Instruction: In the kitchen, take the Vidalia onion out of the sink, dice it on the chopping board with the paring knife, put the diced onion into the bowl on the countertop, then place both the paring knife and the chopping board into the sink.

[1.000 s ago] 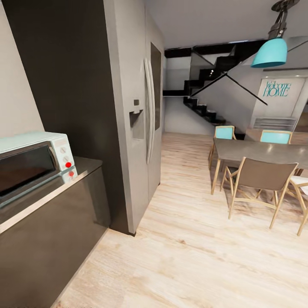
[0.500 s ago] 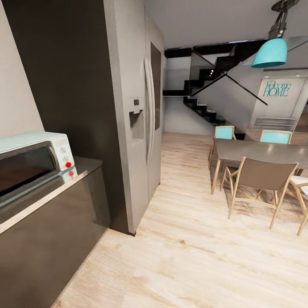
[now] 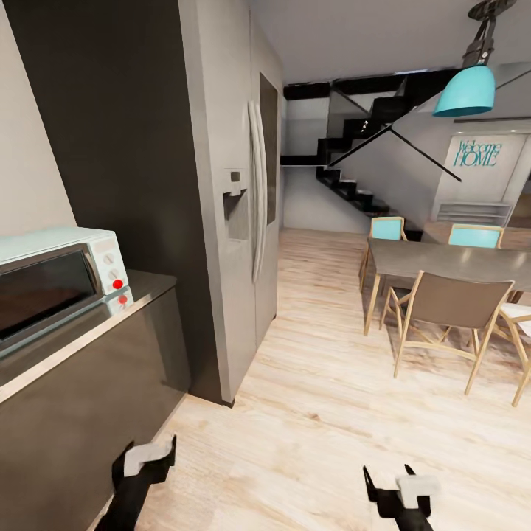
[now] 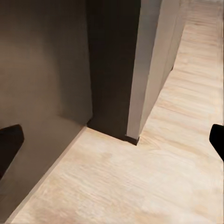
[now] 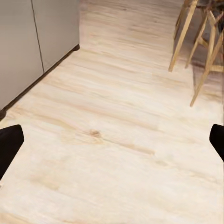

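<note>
The onion, sink, chopping board, paring knife and bowl are out of view. A stretch of grey countertop [image 3: 144, 286] with a metallic front edge runs over dark cabinets at the left, carrying a pale blue microwave [image 3: 55, 276]. My left gripper [image 3: 151, 451] hangs low over the wooden floor beside the cabinet front. My right gripper [image 3: 389, 477] hangs low over open floor. Both are open and hold nothing. In the left wrist view, one dark fingertip [image 4: 9, 143] sits far from its partner. The same holds for a fingertip [image 5: 8, 142] in the right wrist view.
A tall grey fridge [image 3: 240, 221] stands past the counter's end beside a dark wall panel [image 3: 118, 133]. A dining table [image 3: 450, 262] with wooden chairs [image 3: 446, 313] fills the right. A black staircase [image 3: 354, 158] rises at the back. Light wood floor [image 3: 317, 413] stretches ahead.
Both grippers have risen into the bottom of the head view, where neither showed before. The room and the view itself have not shifted.
</note>
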Controlling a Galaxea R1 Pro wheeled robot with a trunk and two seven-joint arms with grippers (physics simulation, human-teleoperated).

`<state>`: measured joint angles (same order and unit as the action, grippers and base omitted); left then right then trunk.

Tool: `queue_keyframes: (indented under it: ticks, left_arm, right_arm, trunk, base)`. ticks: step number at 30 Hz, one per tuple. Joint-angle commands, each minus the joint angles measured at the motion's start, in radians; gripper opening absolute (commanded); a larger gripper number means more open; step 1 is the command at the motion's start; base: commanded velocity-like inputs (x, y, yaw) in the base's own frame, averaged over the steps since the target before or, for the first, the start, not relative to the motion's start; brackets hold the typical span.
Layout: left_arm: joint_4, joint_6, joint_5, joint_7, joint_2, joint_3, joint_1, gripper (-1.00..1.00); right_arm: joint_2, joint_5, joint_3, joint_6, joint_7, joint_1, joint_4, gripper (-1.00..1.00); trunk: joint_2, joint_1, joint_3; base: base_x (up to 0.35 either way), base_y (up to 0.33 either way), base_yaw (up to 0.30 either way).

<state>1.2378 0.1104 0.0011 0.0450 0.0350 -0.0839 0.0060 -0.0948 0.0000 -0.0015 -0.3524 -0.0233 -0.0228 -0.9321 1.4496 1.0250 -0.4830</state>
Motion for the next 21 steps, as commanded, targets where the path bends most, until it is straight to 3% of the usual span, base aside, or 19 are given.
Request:
queue_keyframes:
  ticks: [1,3,9,12,14,18,21]
  left_arm:
    - [0.09,0.0,0.0,0.001,0.003,-0.001,0.0,1.0]
    - [0.181,-0.003,0.0,0.0,0.005,-0.001,0.0,1.0]
    - [0.307,-0.006,-0.001,-0.003,-0.003,-0.019,0.001,1.0]
    - [0.324,-0.009,-0.001,-0.012,-0.016,-0.027,0.001,1.0]
    - [0.337,-0.013,-0.001,-0.064,-0.035,-0.03,0.0,1.0]
    - [0.338,-0.038,0.0,-0.092,-0.041,-0.032,0.0,1.0]
    - [0.338,-0.054,0.0,-0.1,-0.043,-0.036,0.001,1.0]
  right_arm:
    - [0.0,-0.001,0.0,-0.002,-0.003,0.0,-0.088,1.0]
    - [0.001,-0.003,-0.001,0.009,-0.006,0.0,-0.195,1.0]
    - [0.004,-0.004,0.006,0.101,-0.026,0.0,-0.334,1.0]
    - [0.006,-0.004,0.023,0.119,-0.042,0.0,-0.355,1.0]
    - [0.007,-0.003,0.033,0.126,-0.118,0.0,-0.382,1.0]
    - [0.007,-0.003,0.041,0.128,-0.181,0.0,-0.401,1.0]
    - [0.008,0.0,0.076,0.128,-0.21,0.0,-0.426,1.0]
  trunk:
    - [0.0,0.0,-0.001]
    - [0.0,0.0,-0.001]
    - [0.0,0.0,-0.001]
    - [0.0,0.0,-0.001]
    - [0.0,0.0,-0.001]
    - [0.0,0.0,-0.001]
    - [0.0,0.0,-0.001]
  base:
    - [0.0,0.0,0.0]
    - [0.0,0.0,0.0]
    - [0.0,0.0,0.0]
    - [0.0,0.0,0.0]
    - [0.0,0.0,0.0]
    - [0.0,0.0,0.035]
    - [0.0,0.0,0.175]
